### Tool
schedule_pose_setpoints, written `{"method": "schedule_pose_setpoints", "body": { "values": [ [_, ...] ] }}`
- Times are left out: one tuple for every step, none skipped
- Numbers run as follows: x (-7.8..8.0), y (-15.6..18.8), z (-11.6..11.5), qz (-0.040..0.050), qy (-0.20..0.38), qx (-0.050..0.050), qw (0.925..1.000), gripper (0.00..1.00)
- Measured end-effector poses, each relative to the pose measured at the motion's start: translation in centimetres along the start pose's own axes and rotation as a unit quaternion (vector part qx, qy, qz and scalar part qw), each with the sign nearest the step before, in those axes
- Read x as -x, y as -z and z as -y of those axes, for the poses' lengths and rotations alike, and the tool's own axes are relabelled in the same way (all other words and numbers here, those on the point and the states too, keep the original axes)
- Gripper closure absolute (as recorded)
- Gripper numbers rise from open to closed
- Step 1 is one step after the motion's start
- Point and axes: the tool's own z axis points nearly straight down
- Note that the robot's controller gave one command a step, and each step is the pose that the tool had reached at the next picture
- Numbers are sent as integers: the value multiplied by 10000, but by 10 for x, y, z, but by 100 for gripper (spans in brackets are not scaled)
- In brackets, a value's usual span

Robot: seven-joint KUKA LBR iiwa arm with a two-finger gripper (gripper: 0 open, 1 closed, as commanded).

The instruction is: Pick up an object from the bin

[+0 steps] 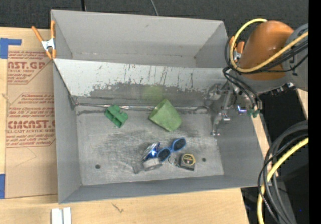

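My gripper [216, 126] hangs over the right part of the bin floor, its fingers pointing down with a small gap and nothing between them. A light green wedge-shaped block [165, 115] lies to its left near the middle of the bin. Below and left of the gripper lie a small yellow-and-black tape measure [187, 160] and a blue-and-silver tool [160, 151]. A small dark green clip-like piece [116, 115] rests farther left by the back wall.
The bin's sloped walls rise at the back and left. The arm with its orange cover and yellow cables stands over the right rim. Bare floor lies right under the gripper and along the front left.
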Motion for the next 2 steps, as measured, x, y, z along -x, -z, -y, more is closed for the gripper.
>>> {"method": "schedule_pose_setpoints", "body": {
  "values": [
    [-68, -48, -68, -48, 558, 25, 9984, 0],
    [-66, -68, -92, -17, 764, -28, 9971, 0]
  ]
}}
